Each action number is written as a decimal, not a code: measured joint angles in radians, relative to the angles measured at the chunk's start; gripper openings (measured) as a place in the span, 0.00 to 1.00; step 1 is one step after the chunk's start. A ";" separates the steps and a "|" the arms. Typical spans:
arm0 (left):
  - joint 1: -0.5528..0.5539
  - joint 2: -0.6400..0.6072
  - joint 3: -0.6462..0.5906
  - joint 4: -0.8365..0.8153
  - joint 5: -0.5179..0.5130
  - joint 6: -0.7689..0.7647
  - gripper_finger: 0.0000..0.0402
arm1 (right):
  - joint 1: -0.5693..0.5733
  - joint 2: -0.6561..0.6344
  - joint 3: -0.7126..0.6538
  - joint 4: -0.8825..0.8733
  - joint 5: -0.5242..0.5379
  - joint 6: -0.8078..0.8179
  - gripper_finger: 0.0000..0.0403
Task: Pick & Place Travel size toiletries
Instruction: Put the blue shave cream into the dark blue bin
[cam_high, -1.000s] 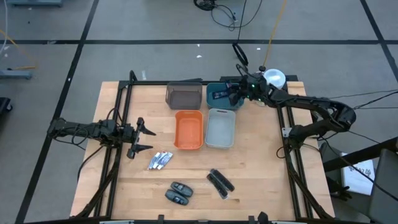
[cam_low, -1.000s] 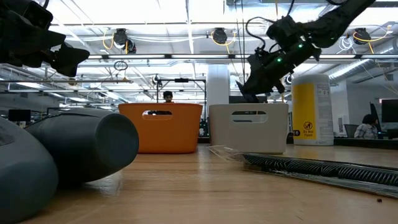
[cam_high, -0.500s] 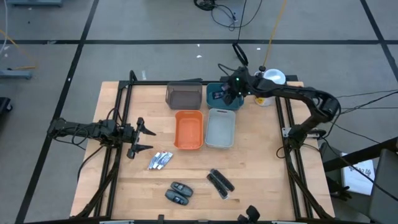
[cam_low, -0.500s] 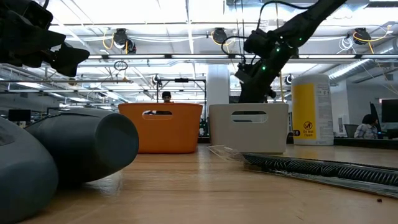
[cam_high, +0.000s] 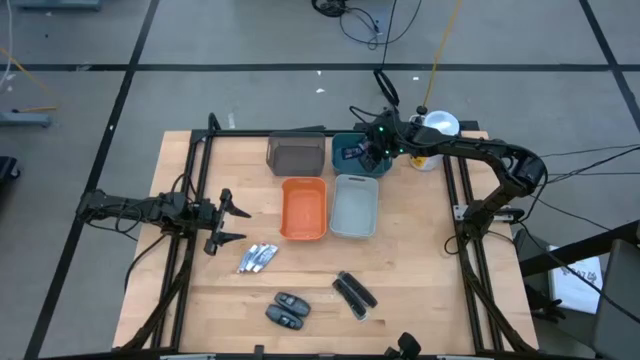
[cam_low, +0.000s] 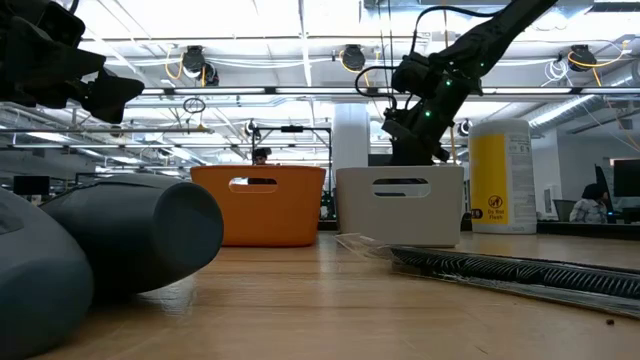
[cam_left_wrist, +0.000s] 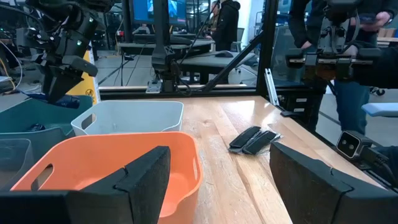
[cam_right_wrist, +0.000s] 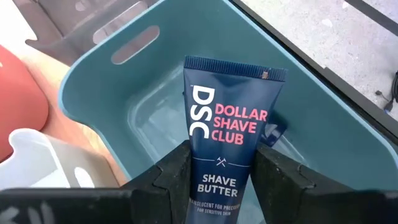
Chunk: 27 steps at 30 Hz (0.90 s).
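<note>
Right pincer (cam_right_wrist: 221, 163) grips dark blue tube (cam_right_wrist: 228, 124) lengthwise, crimped end toward teal bin (cam_right_wrist: 124, 81).

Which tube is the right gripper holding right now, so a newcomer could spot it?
Find the teal plastic bin at the table's far edge, beside the dark grey bin. Directly above it, the right gripper is shut on a dark blue tube. It alone reads "Dollar Shave Club Shave Butter" in pink and white lettering.

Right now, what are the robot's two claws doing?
Left gripper: open, holding nothing.
Right gripper: shut on a dark blue tube above the teal bin.
</note>
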 joint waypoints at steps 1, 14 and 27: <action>0.000 0.000 0.000 0.000 0.000 0.000 0.68 | 0.000 0.000 0.000 0.000 0.000 0.000 0.35; 0.000 0.000 0.000 0.000 0.000 0.000 0.68 | 0.000 0.000 0.000 -0.023 0.008 0.008 0.35; 0.000 0.000 0.000 0.000 0.000 0.000 0.68 | 0.000 0.000 0.000 -0.015 0.060 -0.021 0.39</action>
